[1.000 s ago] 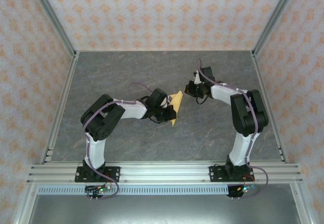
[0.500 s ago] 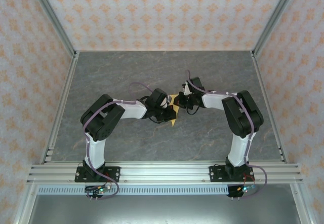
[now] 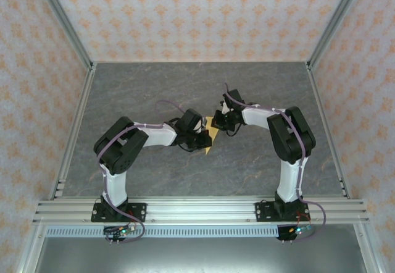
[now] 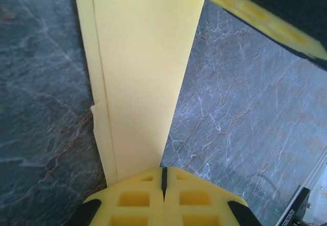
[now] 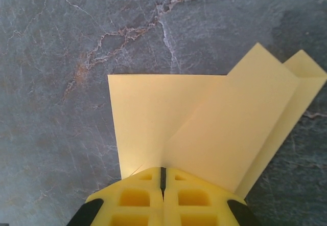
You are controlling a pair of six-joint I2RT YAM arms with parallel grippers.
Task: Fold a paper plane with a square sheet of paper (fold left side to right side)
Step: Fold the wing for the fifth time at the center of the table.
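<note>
Paper plane (image 5: 204,129), layers distinct at right wrist

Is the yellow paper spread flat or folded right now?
Folded. The paper shows overlapping layers and diagonal fold edges in the right wrist view, and a long narrow layered shape in the left wrist view.

One camera looks down from above and behind me, over the near edge of the desk (image 3: 154,88). My wrist cameras hover close, sharing the folded paper (image 4: 143,72) mid-desk.
</note>
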